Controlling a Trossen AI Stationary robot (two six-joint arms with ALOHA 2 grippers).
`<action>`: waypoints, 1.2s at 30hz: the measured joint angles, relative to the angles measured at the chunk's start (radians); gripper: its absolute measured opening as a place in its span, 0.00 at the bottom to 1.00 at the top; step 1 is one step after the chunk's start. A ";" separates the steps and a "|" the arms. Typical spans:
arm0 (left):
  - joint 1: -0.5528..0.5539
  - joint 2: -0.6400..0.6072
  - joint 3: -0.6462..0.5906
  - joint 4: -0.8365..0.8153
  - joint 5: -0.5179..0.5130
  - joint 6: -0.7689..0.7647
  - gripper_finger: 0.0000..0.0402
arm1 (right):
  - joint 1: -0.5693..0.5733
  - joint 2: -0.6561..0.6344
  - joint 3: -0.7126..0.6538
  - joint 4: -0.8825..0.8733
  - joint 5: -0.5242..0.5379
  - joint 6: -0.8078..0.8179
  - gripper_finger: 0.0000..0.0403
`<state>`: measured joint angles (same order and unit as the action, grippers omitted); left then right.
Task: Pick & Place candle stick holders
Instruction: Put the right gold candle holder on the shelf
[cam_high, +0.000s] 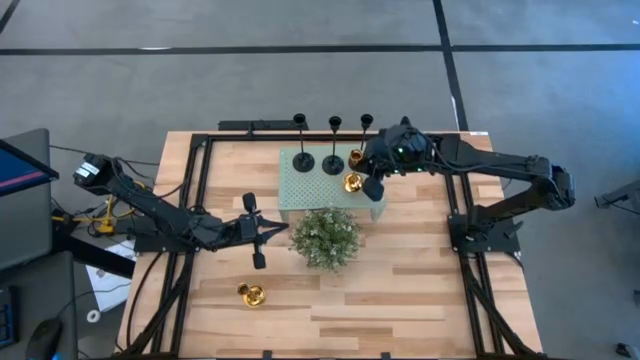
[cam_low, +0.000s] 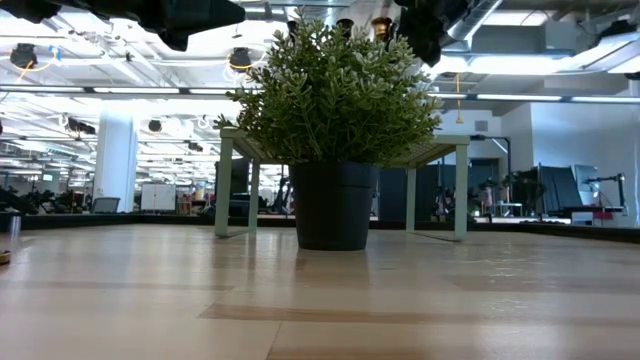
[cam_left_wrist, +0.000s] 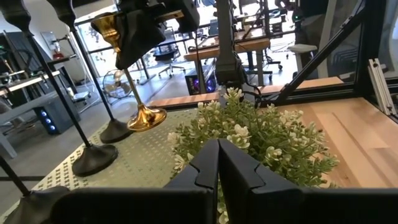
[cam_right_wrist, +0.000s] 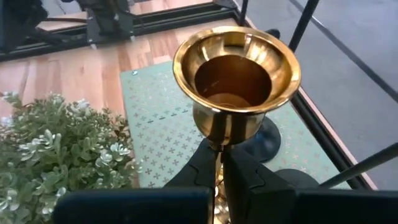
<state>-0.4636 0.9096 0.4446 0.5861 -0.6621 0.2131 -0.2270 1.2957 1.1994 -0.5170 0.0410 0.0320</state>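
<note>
A gold candle stick holder (cam_right_wrist: 236, 74) is in my right gripper (cam_right_wrist: 219, 158) over the green perforated shelf (cam_high: 300, 190); the left wrist view shows it tilted (cam_left_wrist: 134, 81). Three black holders (cam_high: 302, 160) (cam_high: 333, 160) (cam_high: 366, 128) stand on their disc bases along the shelf's far side. A second gold holder (cam_high: 250, 294) stands on the table near the front left. My left gripper (cam_left_wrist: 217, 165) is shut and empty, left of the bushy plant (cam_high: 327, 237). My right gripper pinches the gold holder's thin stem (cam_right_wrist: 219, 144) just below the cup, between its two fingers. The fingers slant down from the table's far right and lie across the stem. The holder is tilted, its round base (cam_left_wrist: 147, 117) at the shelf's surface; whether it touches, I cannot tell.
The potted plant (cam_low: 330, 110) stands right in front of the shelf, between my two grippers. The nearest black holders' bases (cam_left_wrist: 93, 160) (cam_left_wrist: 116, 130) are close beside the gold base. Bare wood lies near the table's front and right (cam_high: 420, 290).
</note>
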 joint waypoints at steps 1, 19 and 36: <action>0.000 0.000 0.000 0.000 0.000 0.000 0.03 | 0.008 0.000 -0.004 0.005 0.017 0.008 0.00; 0.000 0.000 0.000 0.000 0.000 0.000 0.03 | 0.055 -0.006 -0.102 0.132 0.100 0.046 0.00; -0.001 0.000 0.000 -0.001 0.000 0.000 0.03 | 0.056 -0.006 -0.141 0.152 0.096 0.075 0.00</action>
<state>-0.4643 0.9096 0.4446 0.5854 -0.6617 0.2131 -0.1715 1.2896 1.0588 -0.3654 0.1375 0.1068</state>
